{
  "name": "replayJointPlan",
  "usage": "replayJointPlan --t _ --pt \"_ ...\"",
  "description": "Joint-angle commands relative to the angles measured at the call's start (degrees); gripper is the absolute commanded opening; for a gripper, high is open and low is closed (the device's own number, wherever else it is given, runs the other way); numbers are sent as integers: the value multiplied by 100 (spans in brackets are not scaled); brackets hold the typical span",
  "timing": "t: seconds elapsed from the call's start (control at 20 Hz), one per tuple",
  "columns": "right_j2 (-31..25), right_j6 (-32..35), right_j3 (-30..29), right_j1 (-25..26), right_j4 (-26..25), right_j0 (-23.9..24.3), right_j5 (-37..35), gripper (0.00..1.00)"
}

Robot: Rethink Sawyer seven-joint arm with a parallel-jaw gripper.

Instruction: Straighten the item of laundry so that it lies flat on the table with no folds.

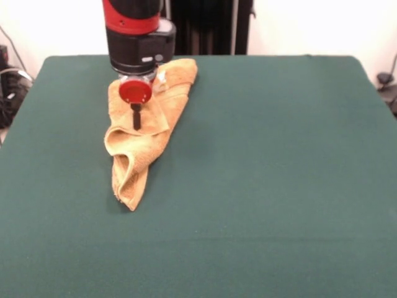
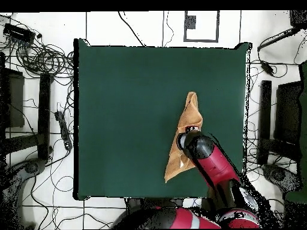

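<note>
Going from left to right in the front view, we see a narrow strip of bare green tabletop (image 1: 260, 186) at the left edge, then the towel (image 1: 139, 146), and then a wide stretch of open felt reaching to the right edge and down to the near edge. The towel is bunched into a long, narrow heap with several folds; its broader end lies close to the far edge of the tabletop, and it tapers to a rolled tip pointing toward the near side. A small white label shows near its upper part, beside the arm's housing. From overhead the towel (image 2: 184, 141) is a slim wedge lying right of the tabletop's middle, with its lower tip close to the edge nearest the robot's base and a band of green between it and the right-hand edge. The tool (image 1: 136, 118) hangs straight down over the upper part of the towel: a red disc with a single dark, slim piece below it whose tip meets the cloth. We cannot tell whether the tool is open or closed, nor whether it pinches the fabric or only rests on it. The arm (image 2: 210, 162) is red and black; its thick black wrist stands vertical above the towel, and overhead it reaches in from the lower right.
</note>
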State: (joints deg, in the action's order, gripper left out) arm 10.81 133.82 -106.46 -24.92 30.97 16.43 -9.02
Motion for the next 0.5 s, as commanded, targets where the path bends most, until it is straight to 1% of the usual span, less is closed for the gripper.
replayJointPlan --t 0.05,0.3,0.45,0.5 --pt "-521 1996 123 168 932 -699 -260 100" --pt "-309 2006 159 168 1176 -974 -477 100" --pt "-241 1965 160 221 1243 -1051 -538 100" --pt "-118 1950 213 275 1228 -1133 -626 100"
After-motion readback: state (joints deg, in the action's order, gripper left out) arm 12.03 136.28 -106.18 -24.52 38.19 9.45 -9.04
